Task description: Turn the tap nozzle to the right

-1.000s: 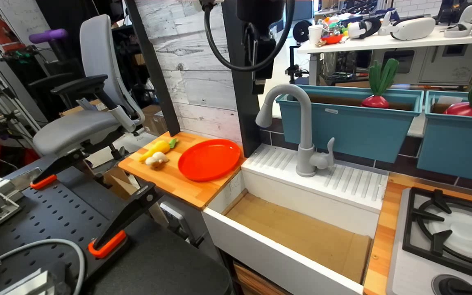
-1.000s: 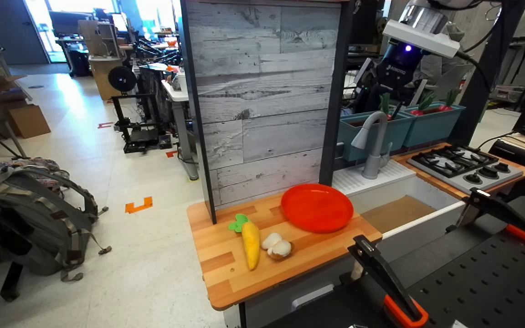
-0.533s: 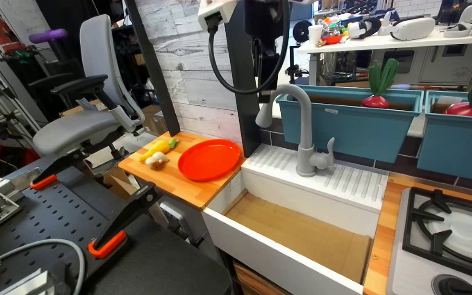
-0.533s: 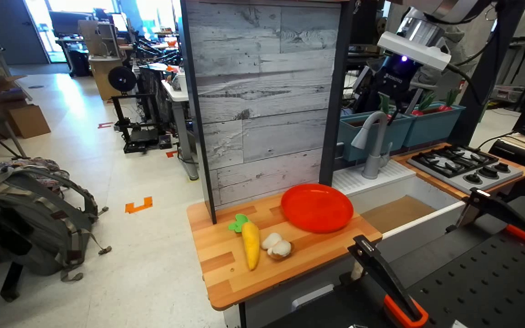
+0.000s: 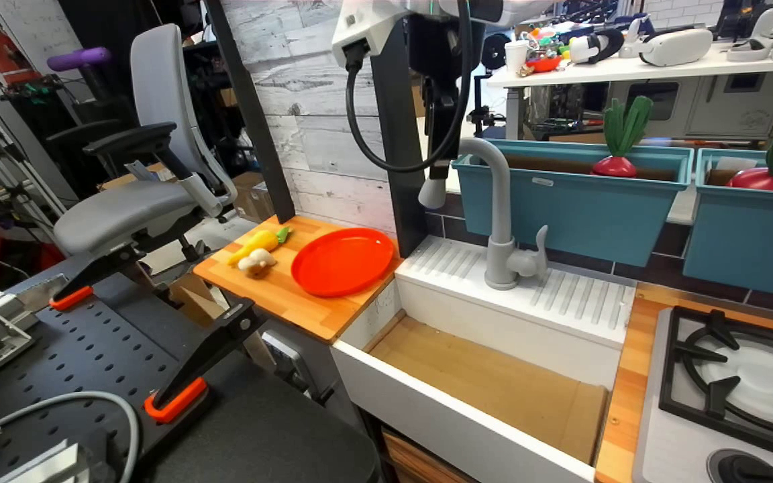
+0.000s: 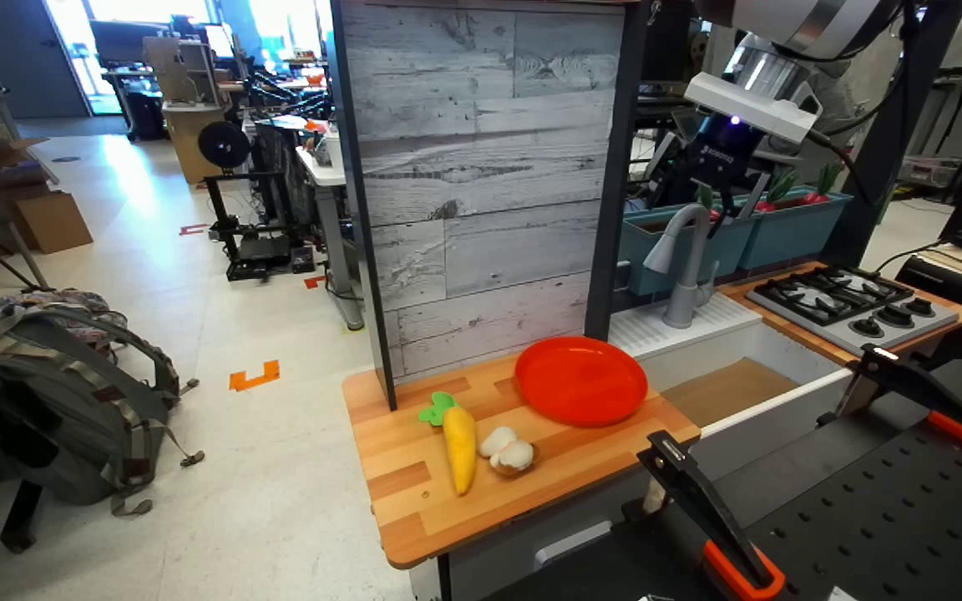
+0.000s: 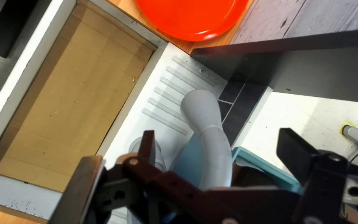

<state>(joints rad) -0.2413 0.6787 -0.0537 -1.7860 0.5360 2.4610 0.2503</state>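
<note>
The gripper (image 7: 220, 141) hangs at the arch of the tap nozzle (image 7: 210, 132), its 2 fingers (image 7: 294, 149) spread wide apart; in the wrist view the nozzle shows between them, though whether either touches it I cannot tell. The nozzle stands on the white ribbed ledge (image 5: 581, 295) along the back edge of the sink (image 5: 427, 409), its arch reaching toward the ledge's edge nearest the red plate (image 5: 343, 261) and its tip pointing down. The lever handle (image 5: 539, 255) sits at the nozzle's base, on the side toward the stove (image 5: 678, 439). The plate lies by the sink-side edge of the wooden board (image 6: 397, 442), and a yellow carrot-shaped item (image 6: 460, 451) and a white mushroom-like item (image 6: 514, 455) lie side by side, nearer the board's opposite edge. Behind the ledge, in both exterior views, are 2 teal planters (image 5: 568, 221).
</note>
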